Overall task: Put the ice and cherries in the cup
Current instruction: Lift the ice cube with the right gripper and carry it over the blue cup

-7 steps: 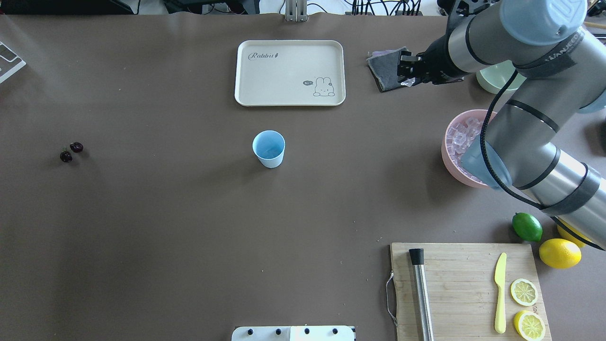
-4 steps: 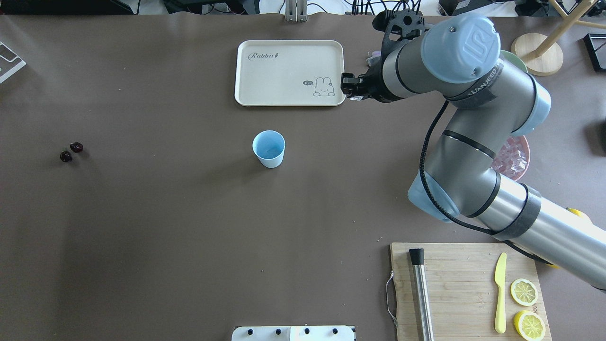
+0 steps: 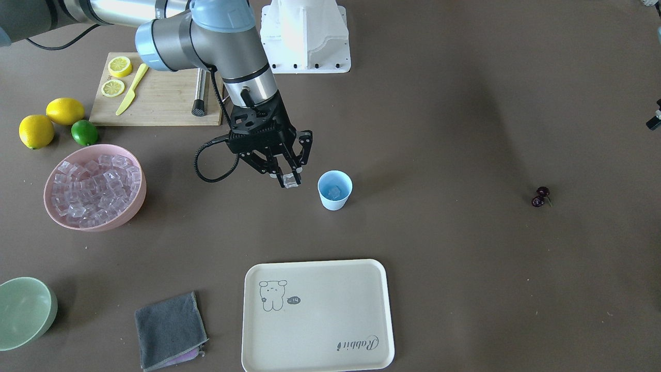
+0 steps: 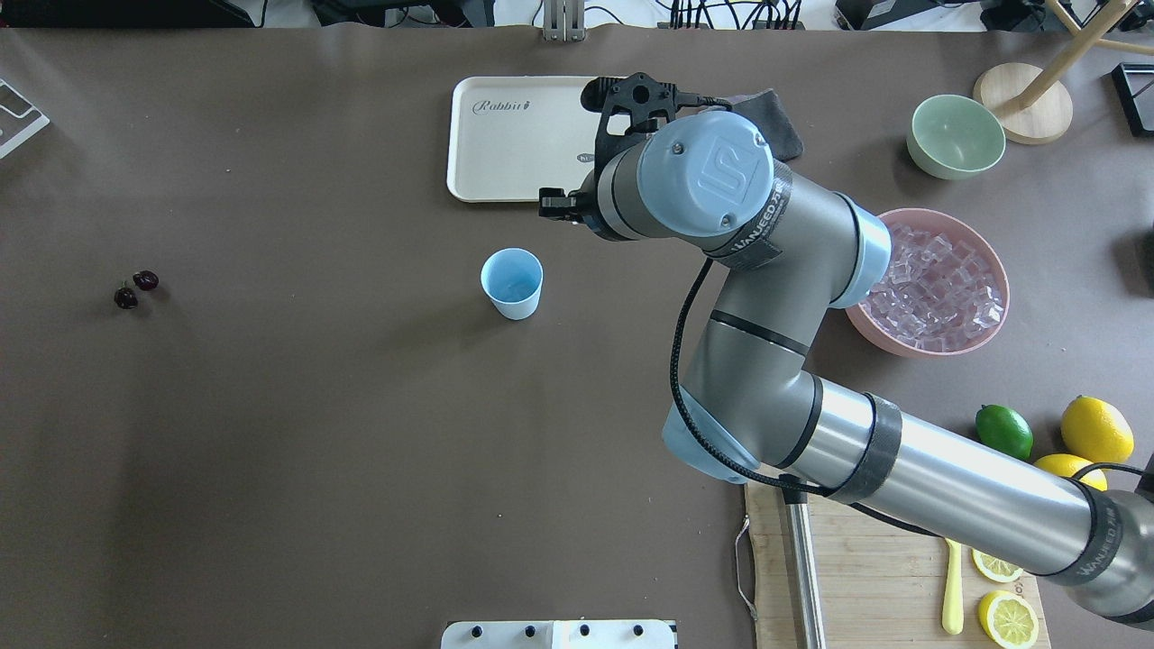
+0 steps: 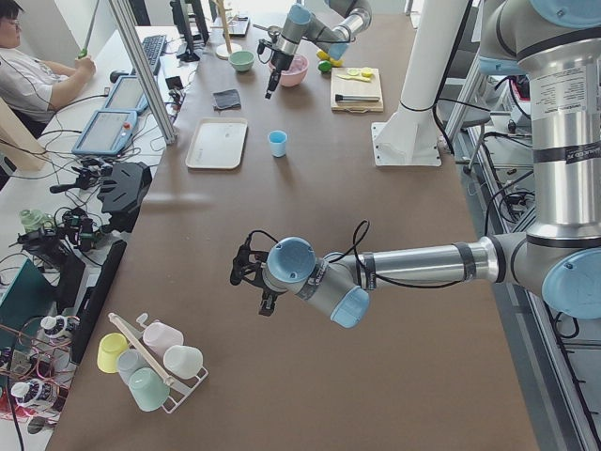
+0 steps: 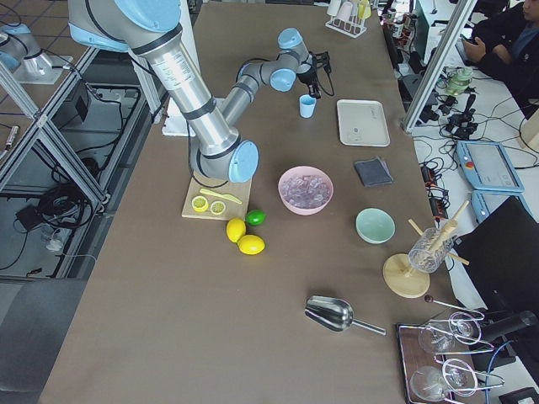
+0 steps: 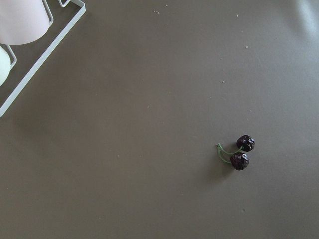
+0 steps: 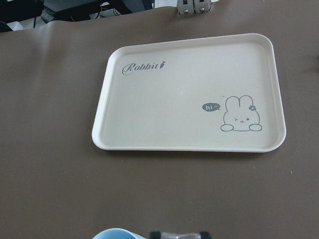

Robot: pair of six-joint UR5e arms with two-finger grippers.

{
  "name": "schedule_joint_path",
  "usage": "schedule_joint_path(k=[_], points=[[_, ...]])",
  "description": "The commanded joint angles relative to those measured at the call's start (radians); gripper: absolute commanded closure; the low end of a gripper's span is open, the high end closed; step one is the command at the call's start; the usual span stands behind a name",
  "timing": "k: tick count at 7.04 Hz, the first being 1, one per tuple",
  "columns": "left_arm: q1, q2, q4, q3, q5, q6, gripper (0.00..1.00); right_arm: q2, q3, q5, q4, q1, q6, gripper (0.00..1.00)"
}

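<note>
Exterior front-facing: right gripper [image 3: 289,177] pinches an ice cube [image 3: 291,181] beside the cup [image 3: 333,202].

Robotics lab, seated operator [image 5: 28,80], teach pendants [image 5: 105,132], tangled cables [image 5: 70,225], aluminium framing [image 5: 143,66]

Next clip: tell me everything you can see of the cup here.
The cup is a small light-blue tumbler, plastic by its look, tapered toward the base, with no handle or lid. It stands upright near the middle of the table, on the robot's side of the tray. One ice cube lies inside. Outside, only the table touches it. The right gripper, shut on a held cube, hangs beside it, apart.
</note>
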Motion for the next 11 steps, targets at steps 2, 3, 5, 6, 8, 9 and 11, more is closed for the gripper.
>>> schedule_joint_path(k=[2, 3, 5, 6, 8, 9, 11], points=[[0.003, 0.001, 0.0, 0.001, 0.0, -0.001, 0.02, 0.026, -0.088, -0.134, 0.084, -0.087, -0.001, 1.0], [0.003, 0.001, -0.002, 0.001, 0.0, -0.001, 0.02, 0.029, -0.11, -0.136, 0.116, -0.101, -0.002, 1.0], [0.003, 0.004, -0.003, -0.002, -0.002, -0.001, 0.02, 0.047, -0.137, -0.148, 0.121, -0.119, -0.01, 1.0], [0.003, 0.004, -0.003, 0.0, 0.0, -0.002, 0.02, 0.049, -0.142, -0.162, 0.121, -0.13, -0.013, 1.0], [0.003, 0.002, -0.002, 0.004, 0.0, -0.002, 0.02, 0.061, -0.156, -0.162, 0.124, -0.13, -0.019, 1.0], [0.003, 0.002, -0.002, 0.004, 0.0, -0.002, 0.02, 0.066, -0.183, -0.162, 0.167, -0.13, -0.02, 1.0], [0.003, 0.001, -0.002, 0.006, 0.0, -0.002, 0.02, 0.072, -0.232, -0.162, 0.284, -0.125, -0.017, 0.75]])
